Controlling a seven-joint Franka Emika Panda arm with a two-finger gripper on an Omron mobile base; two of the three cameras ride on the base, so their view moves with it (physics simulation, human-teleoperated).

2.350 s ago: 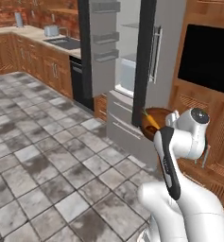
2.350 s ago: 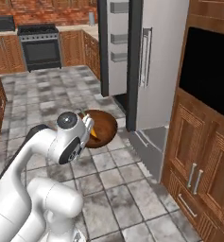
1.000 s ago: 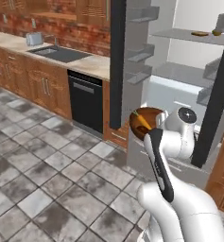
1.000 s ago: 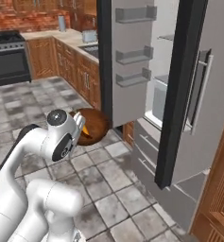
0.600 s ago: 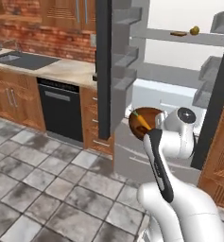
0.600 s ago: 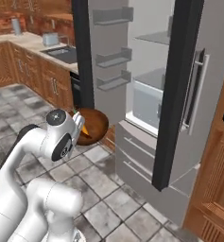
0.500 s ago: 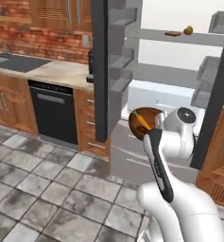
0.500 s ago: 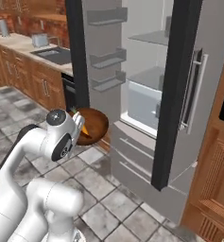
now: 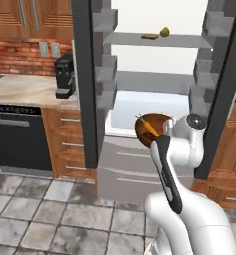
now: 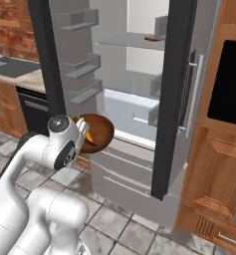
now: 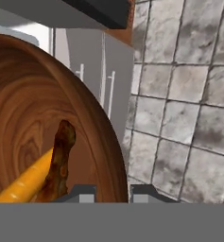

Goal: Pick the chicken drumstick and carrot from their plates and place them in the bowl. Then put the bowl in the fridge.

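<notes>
My gripper (image 11: pixel 112 193) is shut on the rim of the brown bowl (image 11: pixel 33 104), holding it up in front of the open fridge (image 9: pixel 154 80). The orange carrot (image 11: pixel 23 182) and the dark chicken drumstick (image 11: pixel 61 160) lie together inside the bowl. In the left base view the bowl (image 9: pixel 164 122) hangs at the height of the fridge's lower white compartment, with the carrot (image 9: pixel 149 127) showing over its rim. The right base view shows the bowl (image 10: pixel 102 130) over the left end of the fridge's drawers. The plates are out of view.
Both fridge doors (image 9: pixel 84 74) (image 10: pixel 174 89) stand open, with grey bins on their inner sides. Two small food items (image 9: pixel 157 34) sit on the top shelf. Grey drawers (image 9: pixel 129 169) close the fridge's bottom. A black dishwasher (image 9: pixel 15 142), a counter with a coffee machine (image 9: pixel 64 74) and wooden cabinets flank it.
The base has driven and turned, so the whole view has swung to face the open fridge squarely. The bowl stays in my grip with the carrot and drumstick inside.
</notes>
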